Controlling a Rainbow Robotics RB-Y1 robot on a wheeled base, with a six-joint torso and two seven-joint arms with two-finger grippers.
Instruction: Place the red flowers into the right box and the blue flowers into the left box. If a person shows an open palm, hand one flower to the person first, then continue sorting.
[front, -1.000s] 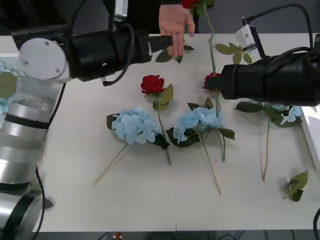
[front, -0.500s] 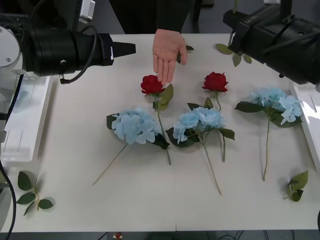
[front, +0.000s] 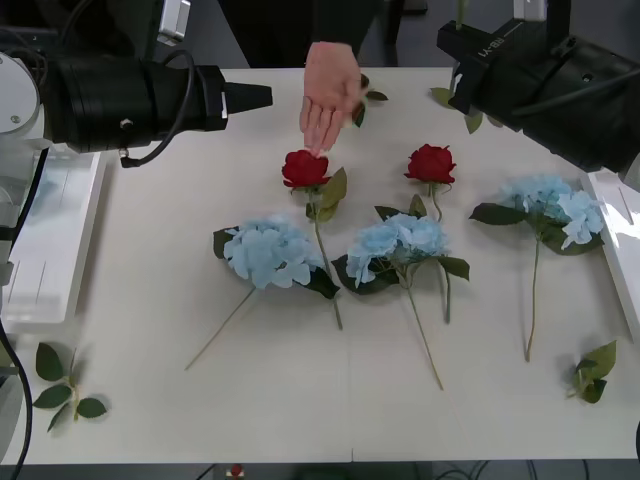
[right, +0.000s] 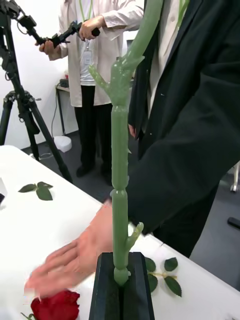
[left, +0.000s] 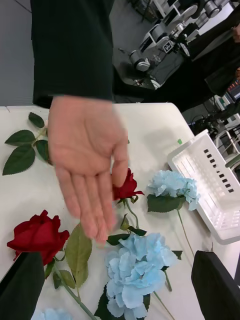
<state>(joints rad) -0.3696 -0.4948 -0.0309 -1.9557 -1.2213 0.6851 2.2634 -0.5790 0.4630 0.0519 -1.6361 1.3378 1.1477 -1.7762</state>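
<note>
Our right gripper (right: 123, 287) is clamped on a green rose stem (right: 120, 200), held upright to the right of the person's open palm (front: 330, 92). Our left gripper (left: 120, 285) hovers, fingers apart, over the table's roses (front: 306, 168) and blue hydrangeas (front: 268, 251).

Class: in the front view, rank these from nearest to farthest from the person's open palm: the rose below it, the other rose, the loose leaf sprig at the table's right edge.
From the palm:
1. Rose, just under the fingertips.
2. Other rose, further toward the robot's right.
3. Leaf sprig, near front right edge.
</note>
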